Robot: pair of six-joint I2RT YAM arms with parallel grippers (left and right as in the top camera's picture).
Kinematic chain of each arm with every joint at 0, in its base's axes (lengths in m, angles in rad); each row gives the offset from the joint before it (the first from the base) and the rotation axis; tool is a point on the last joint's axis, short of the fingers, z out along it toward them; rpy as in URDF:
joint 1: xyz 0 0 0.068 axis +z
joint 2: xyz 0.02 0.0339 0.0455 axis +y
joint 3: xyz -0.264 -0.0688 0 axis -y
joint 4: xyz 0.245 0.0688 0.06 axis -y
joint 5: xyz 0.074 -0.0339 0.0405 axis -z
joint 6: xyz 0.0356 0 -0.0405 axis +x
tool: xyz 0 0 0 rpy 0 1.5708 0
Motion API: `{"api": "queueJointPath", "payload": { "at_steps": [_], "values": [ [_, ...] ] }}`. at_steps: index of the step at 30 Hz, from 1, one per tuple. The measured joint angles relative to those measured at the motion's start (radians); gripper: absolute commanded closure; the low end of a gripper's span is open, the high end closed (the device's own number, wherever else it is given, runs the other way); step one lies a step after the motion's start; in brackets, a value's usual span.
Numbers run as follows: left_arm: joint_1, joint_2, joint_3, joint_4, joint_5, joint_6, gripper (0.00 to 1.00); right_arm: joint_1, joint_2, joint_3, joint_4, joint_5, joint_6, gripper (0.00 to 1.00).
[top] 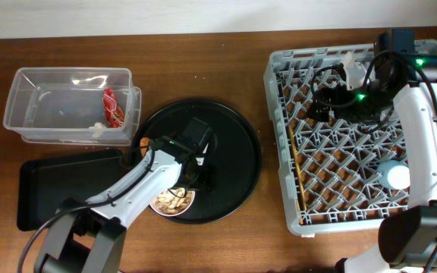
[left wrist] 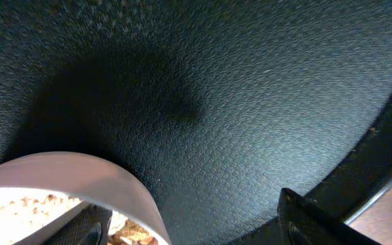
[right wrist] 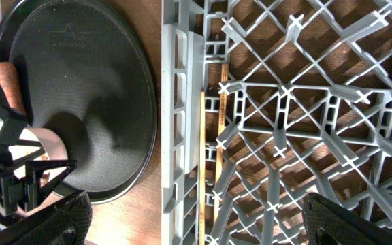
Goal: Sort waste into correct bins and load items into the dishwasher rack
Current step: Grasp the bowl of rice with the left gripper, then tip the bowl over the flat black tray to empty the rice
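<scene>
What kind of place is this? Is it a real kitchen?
Probably a robot practice set-up rather than a kitchen: a dishwasher rack, a clear tub and a round black tray sit on a wooden table.

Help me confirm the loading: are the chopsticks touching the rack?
Touching. The right wrist view shows both chopsticks lying inside the rack, resting on its lattice beside the side wall.

Soft, even light; dim left-wrist close-up.
</scene>
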Motion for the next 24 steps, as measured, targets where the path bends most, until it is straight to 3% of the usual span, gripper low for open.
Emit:
{"api": "queueJointPath", "payload": {
  "at_steps": [3,6,9,11,14,24],
  "values": [
    [0.0,0.005,-0.003,0.012,-0.001,-0.005,0.65,0.0,0.0,0.0,0.0,0.0,0.0,0.02],
    [0.0,0.005,-0.004,0.014,-0.007,-0.007,0.81,0.0,0.0,0.0,0.0,0.0,0.002,0.02],
    [0.0,0.005,-0.004,0.015,-0.038,-0.008,0.86,0.0,0.0,0.0,0.0,0.0,0.003,0.02],
    [-0.003,0.005,-0.004,0.014,-0.074,-0.008,0.94,0.0,0.0,0.0,0.0,0.0,0.003,0.02],
    [-0.003,0.005,-0.004,0.01,-0.142,-0.01,0.99,0.0,0.0,0.0,0.0,0.0,0.003,0.02],
    [-0.006,0.005,-0.003,-0.013,-0.253,0.031,0.96,0.0,0.0,0.0,0.0,0.0,0.003,0.02]
  ]
}}
